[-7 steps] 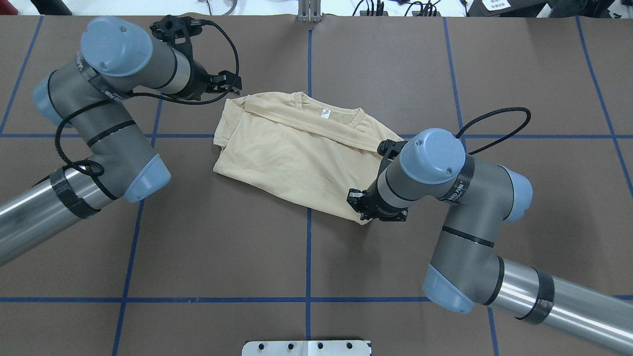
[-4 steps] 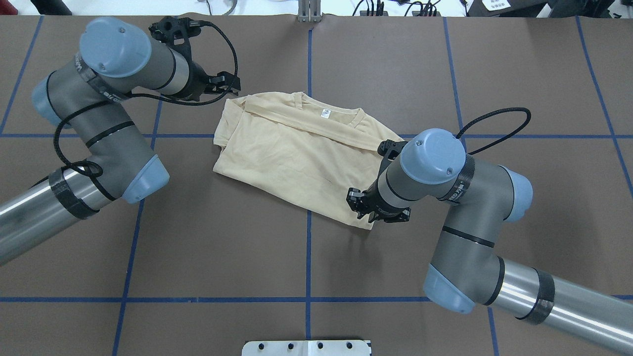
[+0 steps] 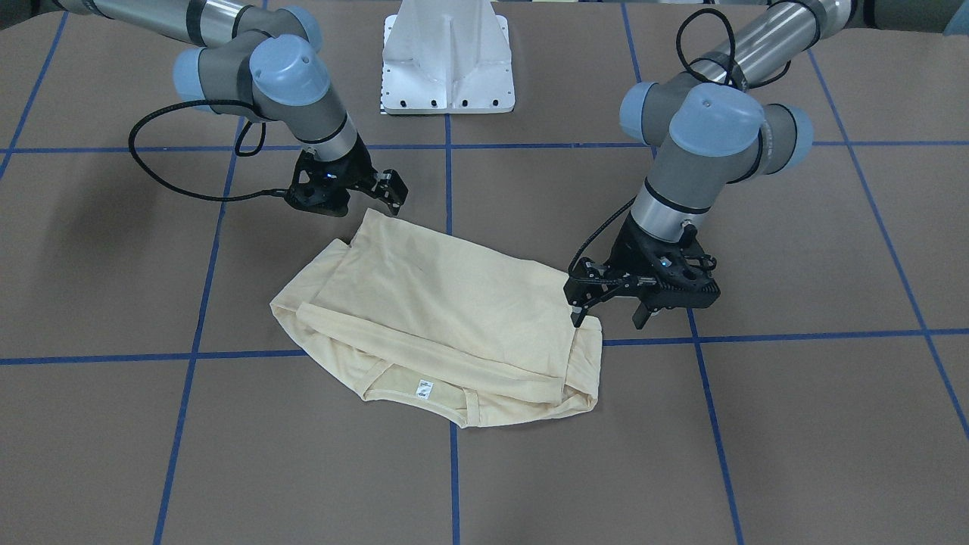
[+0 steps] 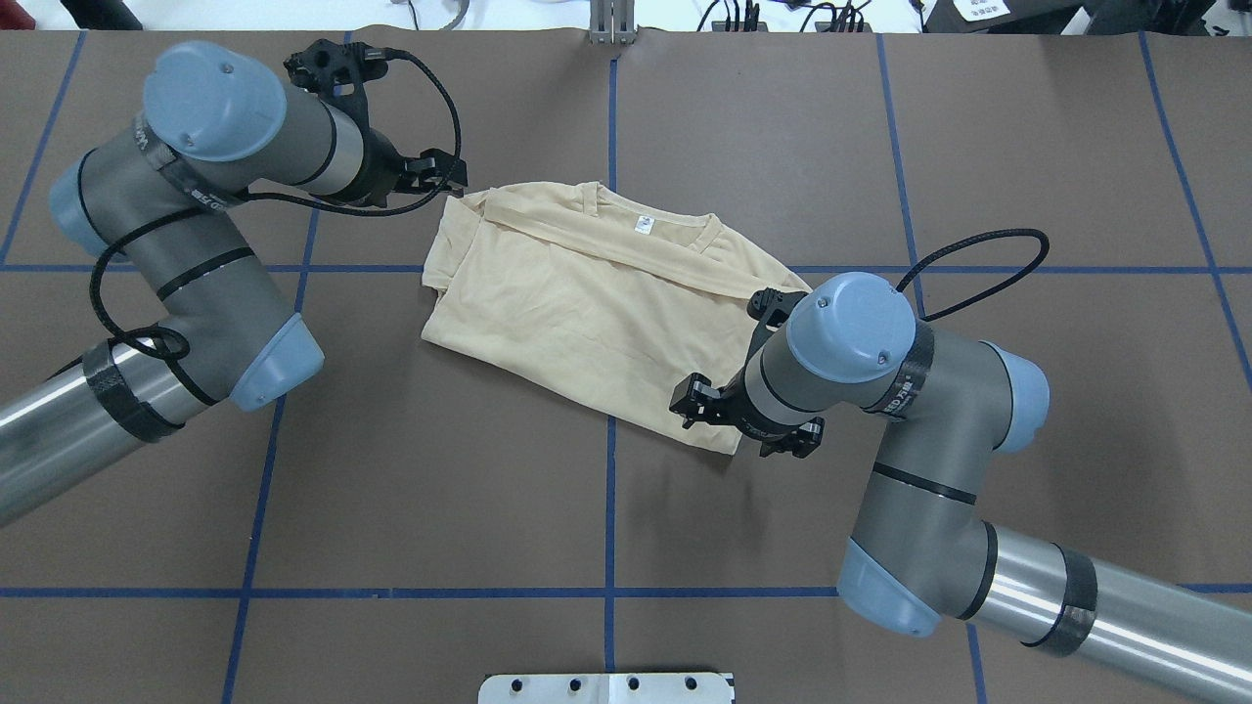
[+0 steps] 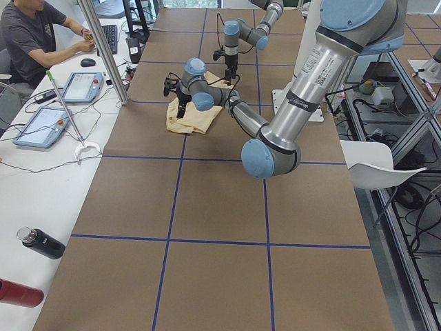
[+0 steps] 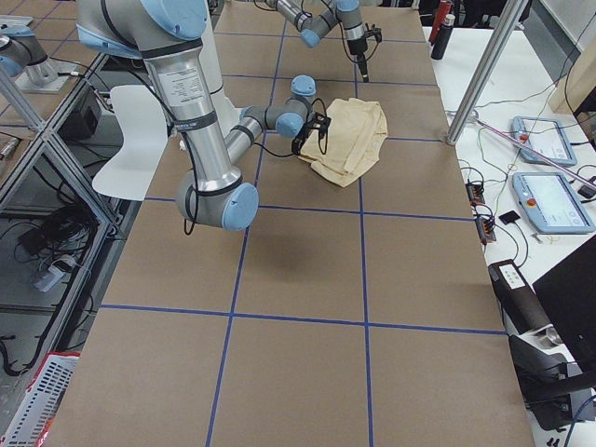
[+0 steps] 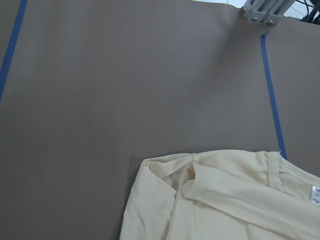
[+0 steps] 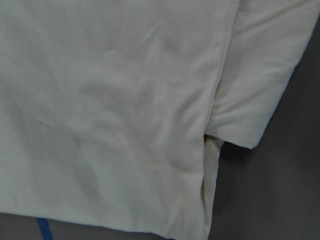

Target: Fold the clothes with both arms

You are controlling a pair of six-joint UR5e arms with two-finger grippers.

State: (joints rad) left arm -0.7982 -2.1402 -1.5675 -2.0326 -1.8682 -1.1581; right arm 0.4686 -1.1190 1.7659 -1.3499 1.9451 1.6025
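Left gripper (image 3: 608, 318): jaws spread wide, nothing held, pointing down at the far-left corner of the T-shirt (image 4: 587, 313). The fingertips hover well above the cloth, not touching it. Right gripper (image 4: 740, 430): jaws apart, empty, over the shirt's near-right corner. In the overhead view its wrist hides part of that corner, and its wrist camera shows only stacked cream layers and a strip of table. Black cables (image 4: 450, 108) loop off both wrists. Left arm (image 4: 196, 264) comes in from the table's left side, right arm (image 4: 929, 430) from the right. The shirt is pale cream-yellow, folded into a rough rectangle and lying flat around the middle of the table (image 4: 1027, 147), nearer the far edge than the robot's edge. Its long axis is skewed to the blue tape lines (image 4: 610, 508), running from far-left to near-right. The collar with its white neck label (image 4: 643, 224) is on the long side facing the far edge. One sleeve (image 4: 606, 244) is folded across the top as a band along that side. No print shows. The white pedestal (image 3: 448, 68) is at the robot's edge. Beyond the far edge is a side bench with a seated person (image 5: 31, 38), tablets (image 5: 86, 86) and a dark bottle (image 5: 41, 243). A white chair (image 5: 372, 165) is on the robot's side.
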